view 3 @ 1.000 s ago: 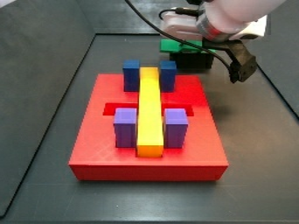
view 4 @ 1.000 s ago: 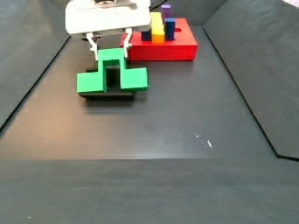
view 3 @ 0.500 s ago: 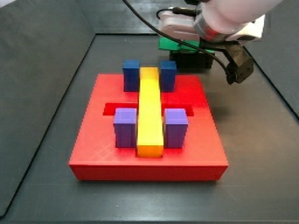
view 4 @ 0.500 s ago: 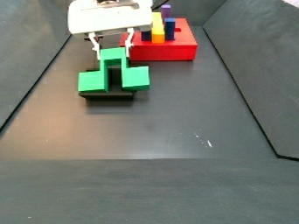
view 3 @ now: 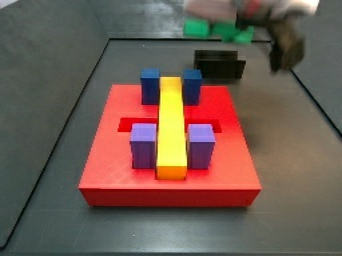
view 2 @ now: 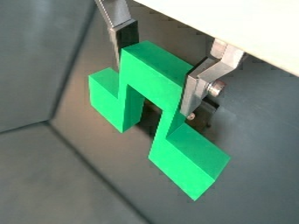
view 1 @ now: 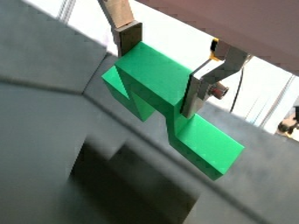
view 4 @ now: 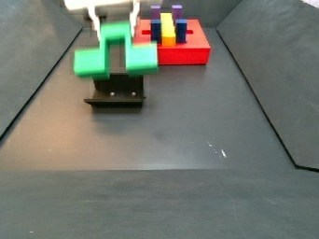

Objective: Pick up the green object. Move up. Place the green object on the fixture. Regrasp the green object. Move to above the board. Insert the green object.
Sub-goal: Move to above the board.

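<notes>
The green object (view 4: 115,54) hangs in the air above the fixture (view 4: 116,91), clear of its top. My gripper (view 4: 114,22) is shut on the object's raised middle arch. Both wrist views show the silver fingers (view 1: 126,38) (view 2: 201,84) pressed against opposite sides of the green object (view 1: 162,94) (view 2: 149,112). In a side view the gripper and green object (view 3: 218,30) are motion-blurred above the fixture (view 3: 219,66). The board (view 3: 118,172) lies in front of the fixture, with its recess showing on either side of the yellow bar (view 3: 171,125).
The board carries two blue blocks (view 3: 151,82) at its far end and two purple blocks (view 3: 142,146) at its near end, beside the yellow bar. The board (view 4: 189,54) sits close in front of the fixture. Dark raised walls edge the floor.
The gripper has risen with the green object, lifting it off the fixture, where it rested a second ago. The board and its blocks have not moved.
</notes>
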Available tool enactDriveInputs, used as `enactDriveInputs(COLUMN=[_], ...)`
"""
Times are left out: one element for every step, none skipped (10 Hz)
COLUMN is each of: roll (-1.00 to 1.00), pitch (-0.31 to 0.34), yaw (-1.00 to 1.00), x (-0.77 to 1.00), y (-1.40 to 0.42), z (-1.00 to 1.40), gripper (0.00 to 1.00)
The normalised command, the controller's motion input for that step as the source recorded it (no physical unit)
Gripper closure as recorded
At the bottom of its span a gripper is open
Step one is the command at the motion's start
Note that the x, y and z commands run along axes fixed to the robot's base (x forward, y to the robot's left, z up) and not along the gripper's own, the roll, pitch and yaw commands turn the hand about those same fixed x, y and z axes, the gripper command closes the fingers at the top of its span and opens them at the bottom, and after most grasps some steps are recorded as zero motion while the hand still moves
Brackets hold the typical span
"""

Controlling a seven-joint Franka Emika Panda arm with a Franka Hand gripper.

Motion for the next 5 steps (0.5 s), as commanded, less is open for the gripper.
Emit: enactDriveInputs(roll=[-0.04, -0.01, 0.00, 0.00, -0.01], pitch=[0.010, 0.055, 0.065, 0.077, 0.101], yaw=[-0.02, -0.02, -0.01, 0.00, 0.01], x=[-0.01, 0.01, 0.01, 0.03, 0.04], y=[0.02, 0.00, -0.01, 0.00, -0.02], z=[1.40, 1.40, 1.40, 1.40, 0.70], gripper=[1.00, 1.00, 1.00, 1.00, 1.00])
